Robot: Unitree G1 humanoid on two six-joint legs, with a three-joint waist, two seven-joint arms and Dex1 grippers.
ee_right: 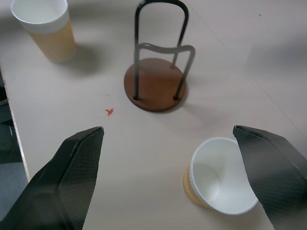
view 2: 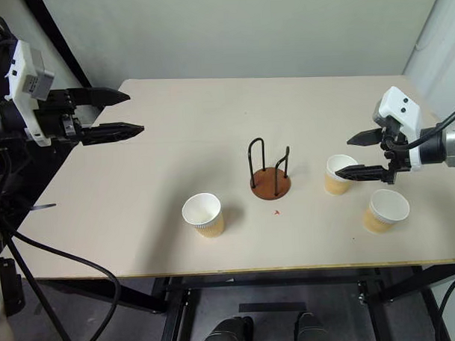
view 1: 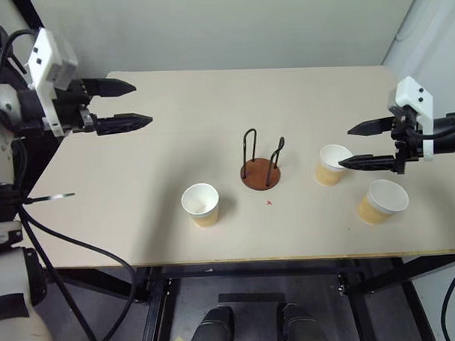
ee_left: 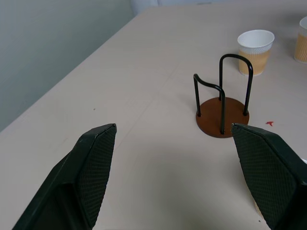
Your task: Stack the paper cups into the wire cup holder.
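The wire cup holder point(view 1: 260, 168), a reddish-brown disc with two black wire loops, stands empty at the table's middle. Three tan paper cups stand upright on the table: one point(view 1: 201, 203) front-left of the holder, one point(view 1: 332, 164) just right of it, and one point(view 1: 382, 201) near the front right edge. My right gripper point(view 1: 352, 145) hovers open above the cup beside the holder, which lies between its fingers point(ee_right: 216, 179) in the right wrist view. High over the table's left side, my left gripper point(view 1: 139, 104) is open and empty, pointing toward the holder point(ee_left: 222, 116).
The pale table point(view 1: 139, 218) has a small red mark point(view 1: 269, 203) in front of the holder. Black cables point(view 1: 73, 243) hang off its left edge. A grey wall runs behind the far edge.
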